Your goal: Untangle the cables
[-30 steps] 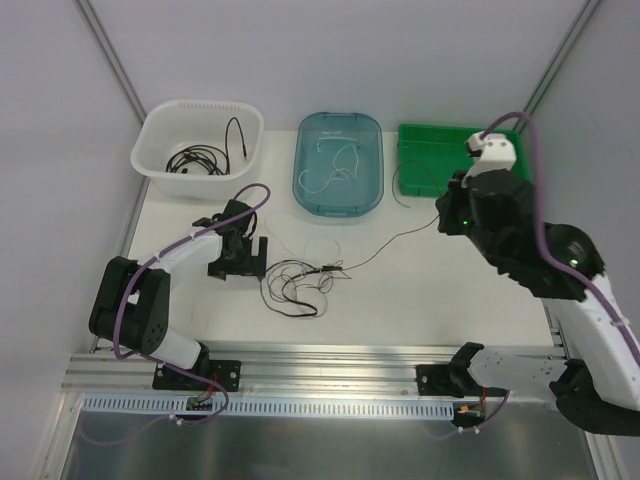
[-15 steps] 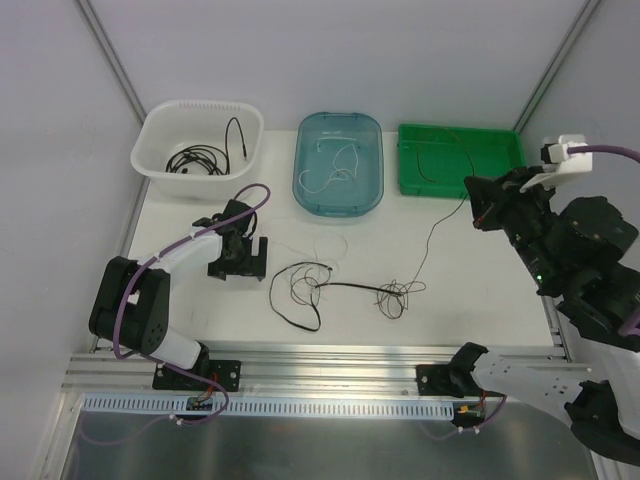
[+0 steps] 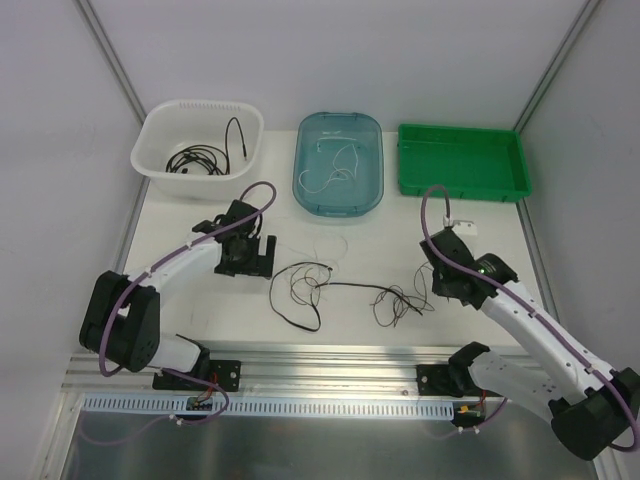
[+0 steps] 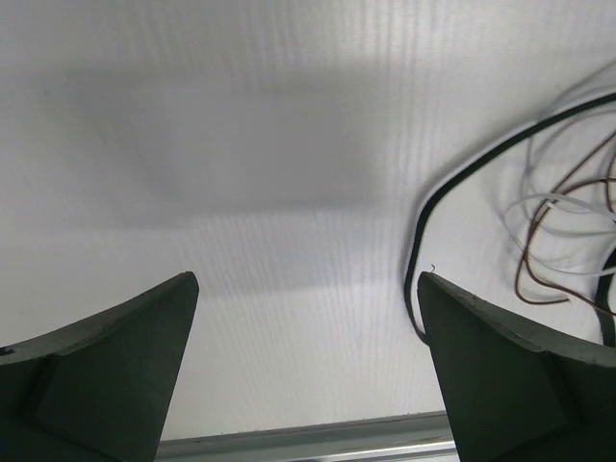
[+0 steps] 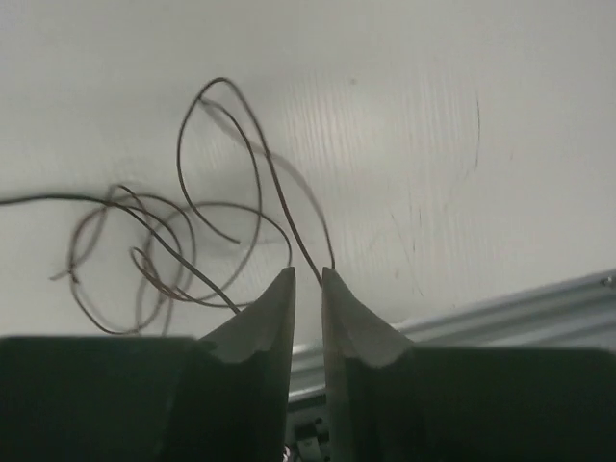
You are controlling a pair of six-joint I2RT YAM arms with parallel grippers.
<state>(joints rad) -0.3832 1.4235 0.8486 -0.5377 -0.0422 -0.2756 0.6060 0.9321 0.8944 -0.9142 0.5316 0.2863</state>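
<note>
Containers: 3 stand in a row along the far edge of the table [image 3: 480, 245].
- The white basket [image 3: 150, 150] on the left holds 1 black cable [image 3: 197, 158], coiled, with one end rising toward the far wall.
- The blue tub [image 3: 303, 190] in the middle holds 1 white cable [image 3: 335, 168] in loose loops.
- The green tray [image 3: 460, 165] sits on the right.

Cables on the table: I count 2 clusters, both lying between the 2 arms.
- The left tangle [image 3: 303, 287] is a black loop with thinner brown and white strands crossing it. From the left wrist camera I see 1 black strand [image 4: 452, 183], pale white loops [image 4: 558, 207] and a brown loop [image 4: 539, 279] overlapping at the right edge.
- The right knot [image 3: 398, 300] is very thin dark brown wire in small curls.
- 1 dark strand [image 3: 352, 286] runs between the 2 clusters. I cannot tell which cable it belongs to.

Grippers: 2.
- The left gripper [image 3: 248, 258] sits low over bare table just left of the left tangle. Its fingers are spread wide and hold nothing.
- The right gripper [image 3: 436, 292] is at the right edge of the right knot. Its wrist camera shows the fingers [image 5: 260, 327] nearly together, with the thin brown cable [image 5: 192, 231] running into the narrow gap at their tips. I read that as that wire lying on the table below, not held.
</note>
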